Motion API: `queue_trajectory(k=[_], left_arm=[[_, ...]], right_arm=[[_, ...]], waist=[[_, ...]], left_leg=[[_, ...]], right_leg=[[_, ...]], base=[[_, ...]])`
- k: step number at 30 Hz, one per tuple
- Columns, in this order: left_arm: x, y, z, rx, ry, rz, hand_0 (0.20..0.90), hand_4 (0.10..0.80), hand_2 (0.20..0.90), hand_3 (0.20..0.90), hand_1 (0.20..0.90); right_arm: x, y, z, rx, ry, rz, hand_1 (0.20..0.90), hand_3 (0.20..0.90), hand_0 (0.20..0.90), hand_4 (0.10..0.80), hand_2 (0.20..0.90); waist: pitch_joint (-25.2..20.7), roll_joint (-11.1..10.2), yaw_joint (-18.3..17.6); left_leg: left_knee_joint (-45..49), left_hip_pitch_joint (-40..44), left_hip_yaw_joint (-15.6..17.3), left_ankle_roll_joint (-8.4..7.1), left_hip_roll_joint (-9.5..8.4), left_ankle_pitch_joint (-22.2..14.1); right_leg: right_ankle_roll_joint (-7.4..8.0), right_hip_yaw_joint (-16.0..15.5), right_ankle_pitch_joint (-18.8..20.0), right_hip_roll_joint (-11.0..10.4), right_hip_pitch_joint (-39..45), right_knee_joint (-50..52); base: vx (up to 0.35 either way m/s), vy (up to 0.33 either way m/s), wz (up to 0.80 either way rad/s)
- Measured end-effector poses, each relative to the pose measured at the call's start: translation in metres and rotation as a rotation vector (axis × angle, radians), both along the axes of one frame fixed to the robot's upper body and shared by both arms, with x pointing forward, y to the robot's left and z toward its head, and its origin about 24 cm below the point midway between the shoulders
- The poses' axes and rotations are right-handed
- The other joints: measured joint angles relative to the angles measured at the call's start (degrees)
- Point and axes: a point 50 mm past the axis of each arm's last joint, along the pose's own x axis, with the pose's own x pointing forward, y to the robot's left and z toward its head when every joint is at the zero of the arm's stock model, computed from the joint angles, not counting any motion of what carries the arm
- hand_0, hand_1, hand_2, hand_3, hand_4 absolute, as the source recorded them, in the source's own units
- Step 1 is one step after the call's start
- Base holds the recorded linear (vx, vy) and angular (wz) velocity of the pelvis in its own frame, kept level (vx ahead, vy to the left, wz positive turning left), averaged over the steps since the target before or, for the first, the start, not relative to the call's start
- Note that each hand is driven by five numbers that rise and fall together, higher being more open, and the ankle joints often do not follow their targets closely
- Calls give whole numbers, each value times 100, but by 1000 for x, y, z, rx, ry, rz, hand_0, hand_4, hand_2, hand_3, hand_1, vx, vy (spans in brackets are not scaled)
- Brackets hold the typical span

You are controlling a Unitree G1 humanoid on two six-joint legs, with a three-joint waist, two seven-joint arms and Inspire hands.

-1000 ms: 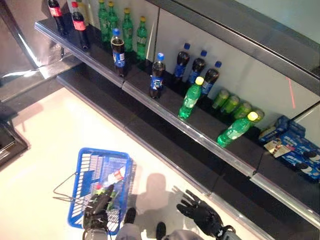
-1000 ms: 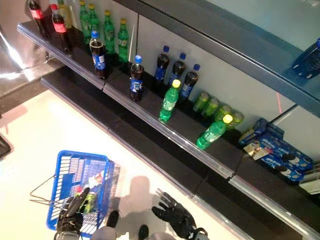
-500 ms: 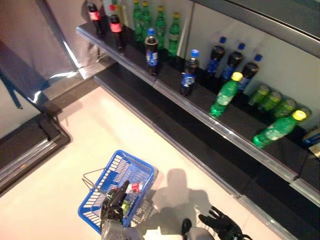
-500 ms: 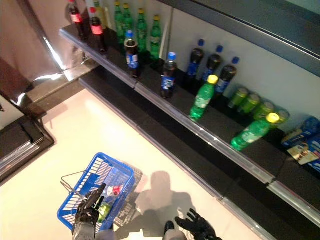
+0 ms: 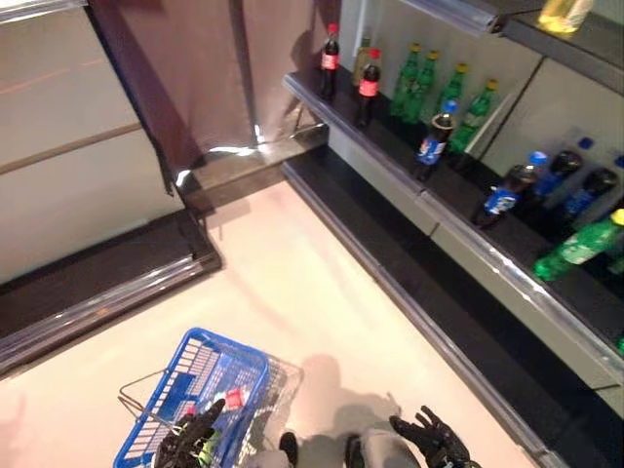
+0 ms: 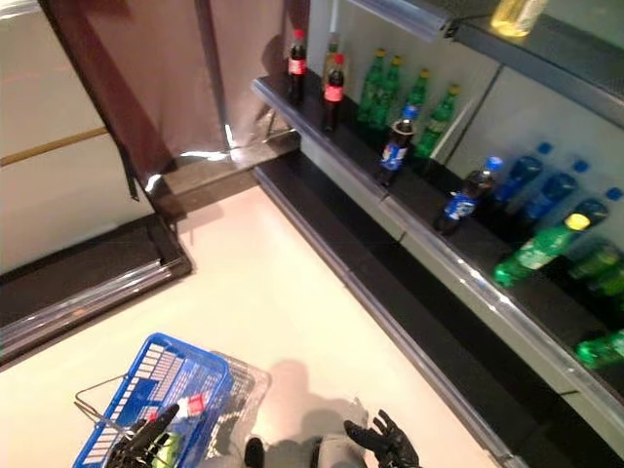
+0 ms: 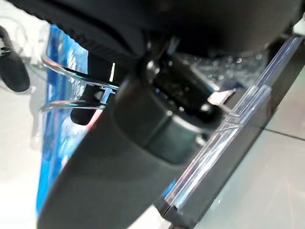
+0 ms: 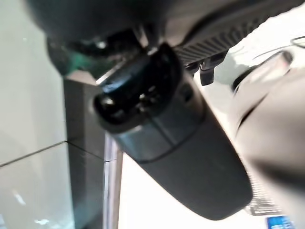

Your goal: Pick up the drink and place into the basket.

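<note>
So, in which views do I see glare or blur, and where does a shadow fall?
Left eye view: bright glare on the metal ledge below the dark panel; a soft shadow on the floor beside the blue basket. Left wrist view: the left hand is a blurred dark bulk. Right wrist view: the right hand is likewise out of focus.

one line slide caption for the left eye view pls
Left hand at a blue basket holding drinks; right hand open and empty below the bottle shelf.

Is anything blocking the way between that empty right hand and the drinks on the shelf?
Nothing visible blocks it. Open floor lies between the right hand and the shelf with the bottles. The basket is at the left hand.
</note>
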Motion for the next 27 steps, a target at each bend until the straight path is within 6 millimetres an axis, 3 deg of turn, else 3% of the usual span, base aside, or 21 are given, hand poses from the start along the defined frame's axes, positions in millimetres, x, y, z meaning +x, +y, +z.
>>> queue_trajectory(k=[2, 3, 4, 5, 7, 9, 11, 12, 13, 14, 15, 16, 17, 18, 19, 20, 21, 22, 24, 27], left_arm=[[-4, -3, -3, -9, 23, 1, 300, 100, 300, 200, 300], [-6, -5, -4, -14, 26, 0, 300, 100, 300, 200, 300], [-11, -4, -5, -14, 33, 8, 300, 100, 300, 200, 300], [-15, -6, -6, -19, 44, 12, 300, 100, 300, 200, 300], [-27, -12, -9, -33, 65, 9, 300, 100, 300, 200, 300], [-35, -14, -12, -37, 101, 17, 300, 100, 300, 200, 300], [-45, -20, -17, -50, 148, 8, 300, 100, 300, 200, 300], [-46, -22, -17, -54, 157, -4, 300, 100, 300, 200, 300], [-46, -29, -19, -65, 170, -29, 300, 100, 300, 200, 300], [-47, -29, -20, -65, 176, -20, 300, 100, 300, 200, 300], [-51, -29, -20, -65, 186, -22, 300, 100, 300, 200, 300], [-56, -34, -22, -76, 200, -22, 300, 100, 300, 200, 300], [-58, -35, -22, -83, 207, -16, 300, 100, 300, 200, 300], [-57, -35, -22, -84, 204, -14, 300, 100, 300, 200, 300], [-55, -33, -22, -79, 199, -5, 300, 100, 300, 200, 300], [-54, -32, -21, -77, 196, 9, 300, 100, 300, 200, 300], [-53, -30, -21, -77, 188, 33, 300, 100, 300, 200, 300], [-52, -29, -21, -81, 182, 54, 300, 100, 300, 200, 300], [-48, -30, -20, -84, 169, 54, 300, 100, 300, 200, 300], [-42, -29, -20, -86, 156, 60, 300, 100, 300, 200, 300]], right_arm=[[-5, -2, -3, 1, 31, -21, 900, 900, 900, 800, 900], [-15, -3, -5, -2, 52, -33, 900, 900, 900, 800, 900], [-22, -4, -7, -2, 80, -51, 900, 900, 900, 800, 900], [-29, -7, -9, -6, 104, -65, 900, 900, 900, 800, 900], [-37, -12, -10, -13, 123, -94, 900, 900, 900, 800, 900], [-39, -12, -12, -12, 146, -103, 900, 900, 900, 800, 900], [-40, -12, -12, -12, 148, -97, 900, 900, 900, 800, 900], [-40, -12, -12, -14, 147, -97, 900, 900, 900, 800, 900], [-35, -14, -11, -25, 135, -86, 900, 900, 900, 800, 900], [-29, -15, -9, -31, 122, -74, 900, 900, 900, 800, 900], [-23, -16, -8, -39, 112, -57, 900, 900, 900, 800, 900], [-18, -17, -7, -50, 96, -29, 900, 900, 900, 800, 900], [-8, -14, -5, -59, 76, 15, 900, 900, 900, 800, 900], [-2, -11, -4, -66, 67, 62, 900, 900, 900, 800, 900], [3, -9, -3, -75, 58, 98, 900, 900, 900, 800, 900], [4, -9, -3, -77, 57, 105, 900, 900, 900, 800, 900], [7, -9, -3, -86, 59, 126, 900, 900, 900, 800, 900], [10, -11, -1, -97, 53, 140, 900, 900, 900, 800, 900], [10, -21, 0, -122, 58, 128, 900, 900, 900, 800, 900], [-16, -28, -6, -129, 138, 100, 900, 900, 900, 800, 900]], waist=[[-39, -13, -103], [-62, -89, -118], [-101, -212, -53], [-118, -221, -47], [-143, -36, -31], [-165, -24, -40], [-230, -69, -72], [-262, -76, -79], [-299, -66, -64], [-306, -70, -37], [-308, -75, -28], [-376, -58, -8], [-388, -94, 25], [-421, -180, 115], [-424, -189, 138], [-420, -184, 119], [-427, -159, 160], [-436, -147, 308], [-348, 33, 431], [-349, 173, 434]], left_leg=[[0, 54, -25, -41, -35, -45], [21, 128, 12, -54, -144, -152], [112, 246, 77, -73, -242, -329], [263, 343, 86, -103, -237, -524], [688, 384, 427, -301, -52, -819], [1435, 259, 579, -529, -16, -929], [2328, -20, 736, -1081, 11, -820], [2612, -147, 769, -1182, 33, -764], [3482, -561, 714, -1559, 21, -474], [4084, -856, 590, -1661, 11, -133], [4719, -1221, 519, -1508, 75, 248], [4866, -1498, 521, -1227, 164, 134], [4435, -1577, 562, -905, 281, -52], [3328, -1500, 486, -763, 359, -115], [2127, -1374, 113, -836, 386, -59], [1763, -1308, -64, -857, 391, -14], [757, -1228, -679, -962, 320, 108], [-150, -1065, -1096, -1045, 334, 220], [-392, -1156, -1230, -1158, 483, 373], [-266, -1246, -1253, -1171, 596, 381]], right_leg=[[-19, -67, 277, 221, -341, -296], [25, -285, 610, 202, -351, -754], [-53, -668, 982, -2, -291, -974], [-457, -944, 1089, -44, -134, -992], [-572, -1098, 906, 62, 139, -1022], [-710, -1092, 766, 46, 390, -1091], [-772, -1068, 680, -34, 647, -1234], [-772, -1067, 681, -47, 696, -1294], [-777, -979, 678, -34, 792, -1390], [-808, -821, 709, 21, 873, -1453], [-915, -526, 797, 86, 983, -1556], [-890, -271, 778, 158, 1058, -1598], [-896, 100, 812, 257, 1106, -1667], [-920, 422, 854, 301, 1127, -1709], [-923, 664, 913, 387, 1236, -1838], [-912, 780, 931, 439, 1257, -1881], [-816, 1115, 1026, 509, 1377, -1992], [-822, 1486, 1046, 559, 1373, -2094], [-777, 1625, 1005, 622, 1494, -2131], [-632, 1663, 826, 632, 1636, -2164]], base=[[286, 128, 28], [422, 164, 13], [312, 116, 12], [303, 96, 4], [288, 65, 11], [300, 83, 7], [256, 83, -2], [261, 97, -9], [234, 80, -31], [214, 74, -59], [255, 112, -89], [296, 169, -110], [340, 218, -146], [333, 243, -151], [369, 259, -125], [397, 265, -114], [304, 191, -134], [332, 198, -185], [356, 215, -164], [312, 253, -83]])
